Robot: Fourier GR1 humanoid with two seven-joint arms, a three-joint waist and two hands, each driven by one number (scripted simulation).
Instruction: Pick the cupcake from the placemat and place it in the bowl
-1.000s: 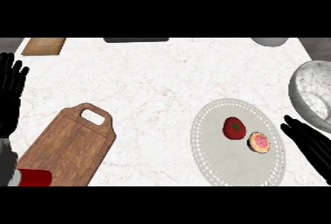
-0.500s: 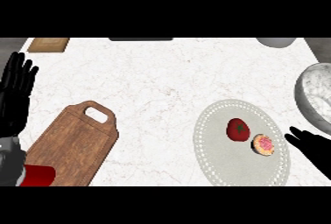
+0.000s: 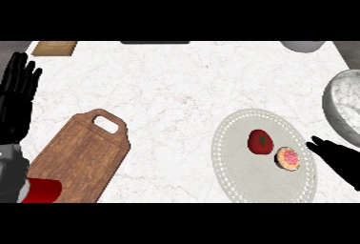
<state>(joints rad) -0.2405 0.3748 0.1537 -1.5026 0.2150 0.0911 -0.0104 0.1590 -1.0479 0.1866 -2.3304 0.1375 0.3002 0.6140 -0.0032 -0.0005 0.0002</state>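
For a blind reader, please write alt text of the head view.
The right hand, open, reaches beside a cupcake and a tomato on a pale placemat; a bowl sits at the right edge. The left hand rests open at far left, near a cutting board.

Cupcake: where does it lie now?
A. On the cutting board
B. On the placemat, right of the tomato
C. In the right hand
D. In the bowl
B: the cupcake lies on the placemat just right of the tomato, with the right hand beside it and not holding it.
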